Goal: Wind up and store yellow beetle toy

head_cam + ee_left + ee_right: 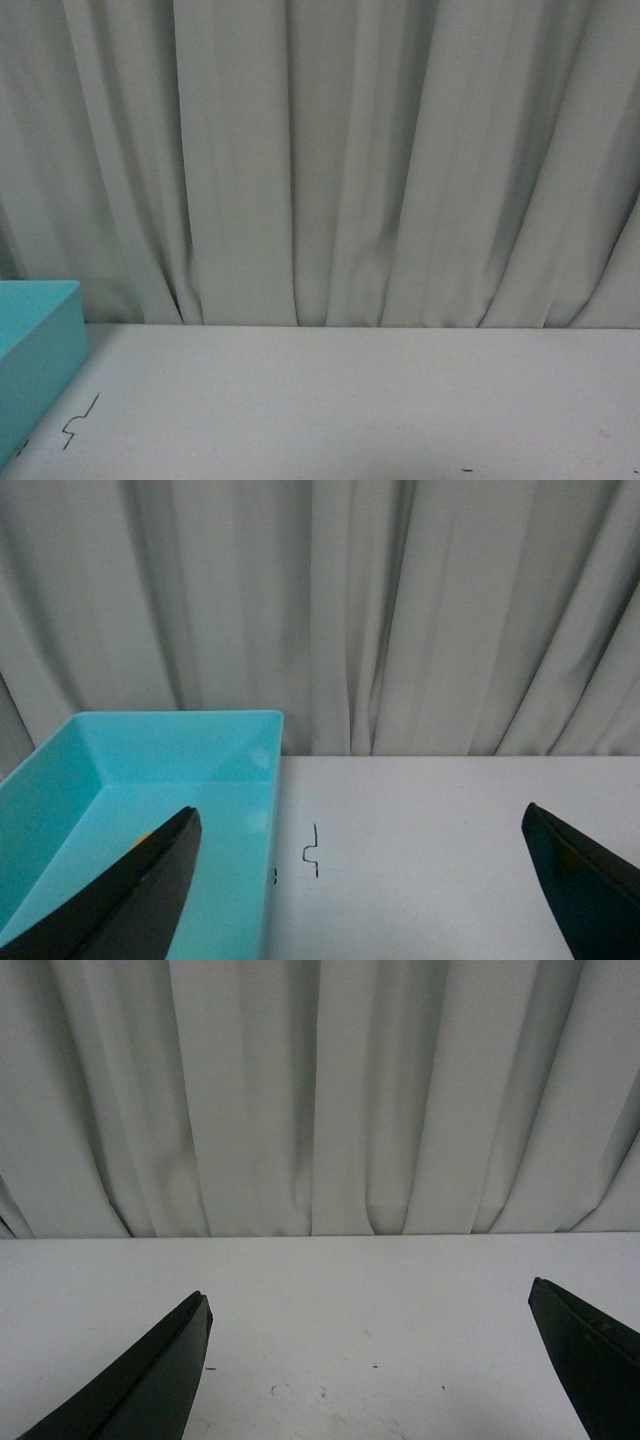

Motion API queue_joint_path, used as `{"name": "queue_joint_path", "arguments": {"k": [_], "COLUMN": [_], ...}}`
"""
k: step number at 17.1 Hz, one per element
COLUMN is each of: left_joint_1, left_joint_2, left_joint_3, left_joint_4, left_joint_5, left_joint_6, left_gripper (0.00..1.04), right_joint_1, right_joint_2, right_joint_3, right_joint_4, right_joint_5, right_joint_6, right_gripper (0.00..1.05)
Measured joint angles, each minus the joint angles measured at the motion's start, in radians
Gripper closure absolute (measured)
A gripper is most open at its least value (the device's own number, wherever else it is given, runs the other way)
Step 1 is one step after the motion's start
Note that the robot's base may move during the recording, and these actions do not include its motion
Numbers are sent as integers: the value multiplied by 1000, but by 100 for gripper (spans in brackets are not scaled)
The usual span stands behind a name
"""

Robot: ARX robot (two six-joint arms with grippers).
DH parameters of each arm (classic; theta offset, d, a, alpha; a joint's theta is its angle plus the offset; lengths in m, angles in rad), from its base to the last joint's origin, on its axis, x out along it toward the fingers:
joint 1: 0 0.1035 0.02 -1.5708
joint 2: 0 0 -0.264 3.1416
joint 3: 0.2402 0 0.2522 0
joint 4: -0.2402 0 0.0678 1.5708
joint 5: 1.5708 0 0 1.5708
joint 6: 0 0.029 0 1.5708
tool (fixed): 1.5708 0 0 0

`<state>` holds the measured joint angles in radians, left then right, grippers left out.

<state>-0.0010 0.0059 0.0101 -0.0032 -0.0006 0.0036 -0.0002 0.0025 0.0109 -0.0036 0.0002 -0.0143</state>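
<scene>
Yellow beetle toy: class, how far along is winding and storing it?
Nothing is in hand: the left gripper and right gripper are open and empty. A yellow sliver shows inside the teal bin, partly hidden, so the toy may already be stored; winding cannot be judged.

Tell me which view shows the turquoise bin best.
The left wrist view: the turquoise bin shows its open inside and rim there, beside the open left gripper. The front view catches only one corner; the right wrist view shows none of it.

Bin (pixel 35 350) on the table's (pixel 350 400) left side, curtain (pixel 330 160) behind the table
</scene>
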Motion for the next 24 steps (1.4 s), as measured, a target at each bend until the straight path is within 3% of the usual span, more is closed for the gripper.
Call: {"name": "queue_joint_path", "arguments": {"k": [24], "left_joint_1": [0], "left_joint_2": [0], "left_joint_3": [0], "left_joint_4": [0], "left_joint_5": [0], "left_joint_6": [0], "left_gripper": [7], "right_joint_1": [0], "right_joint_2": [0], "right_joint_3": [0], "right_joint_4": [0], "right_joint_5": [0], "right_joint_6": [0], "right_gripper": [7]}}
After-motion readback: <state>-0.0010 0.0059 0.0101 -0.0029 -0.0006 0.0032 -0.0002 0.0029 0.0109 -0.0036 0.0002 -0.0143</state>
